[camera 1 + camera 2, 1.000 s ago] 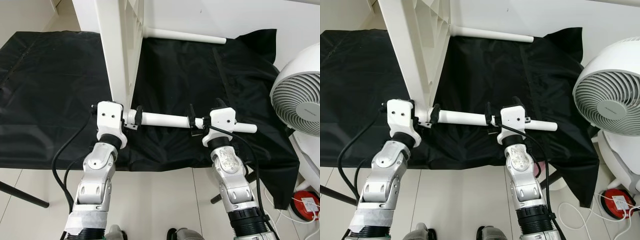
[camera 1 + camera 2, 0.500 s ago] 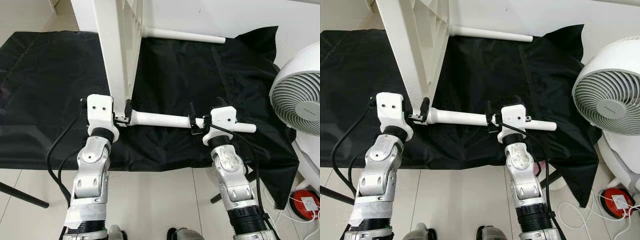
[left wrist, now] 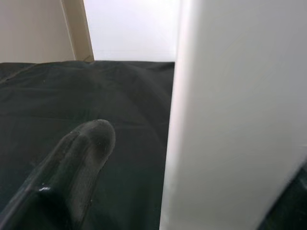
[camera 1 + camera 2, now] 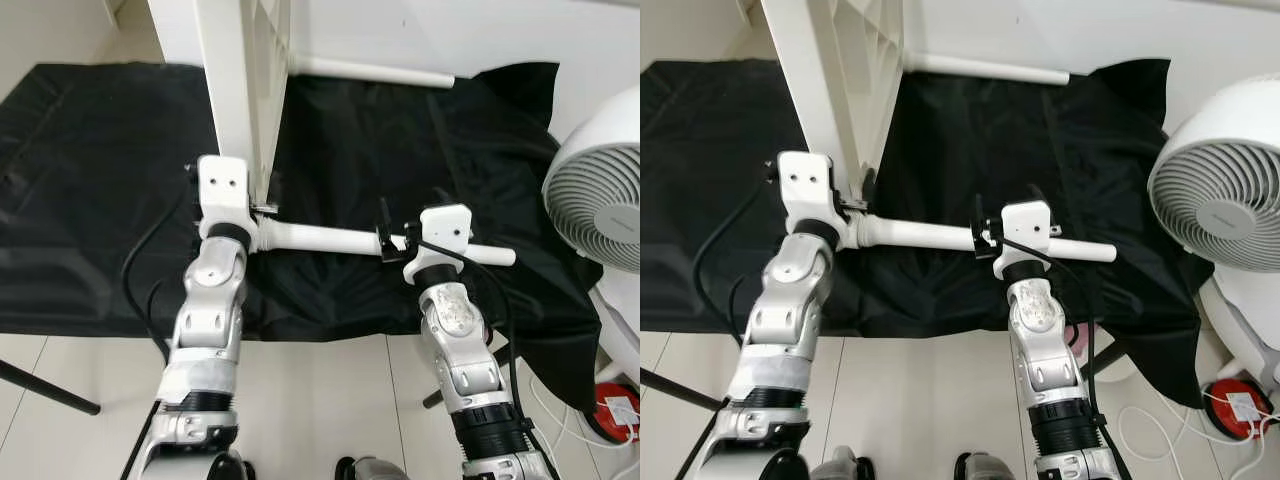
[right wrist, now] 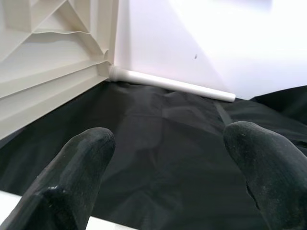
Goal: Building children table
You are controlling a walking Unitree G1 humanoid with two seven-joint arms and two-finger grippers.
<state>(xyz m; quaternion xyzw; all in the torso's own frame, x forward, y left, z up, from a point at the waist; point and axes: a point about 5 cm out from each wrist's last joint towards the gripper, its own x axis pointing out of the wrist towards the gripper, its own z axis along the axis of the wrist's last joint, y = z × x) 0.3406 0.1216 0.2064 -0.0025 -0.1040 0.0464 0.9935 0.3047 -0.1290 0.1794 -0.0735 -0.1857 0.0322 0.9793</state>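
Right claw [image 4: 392, 240] clamped around the white table leg [image 4: 330, 239], partway along its length, free end poking out past the wrist. Left claw [image 4: 262, 208] set at the leg's inner end, right against the upright white tabletop panel [image 4: 238, 100]; in the left wrist view one finger [image 3: 76, 163] beside the panel edge with a gap between, the other barely seen, so width there impossible to tell. Leg held level above the black cloth [image 4: 100, 200] on the floor, a second leg [image 4: 370, 71] already seated farther back.

Risks, as judgement: leg end missing its socket or binding crooked if tilted; panel tipping under sideways push; fan [image 4: 600, 200] close by the right elbow.

Socket itself hidden behind the left wrist.
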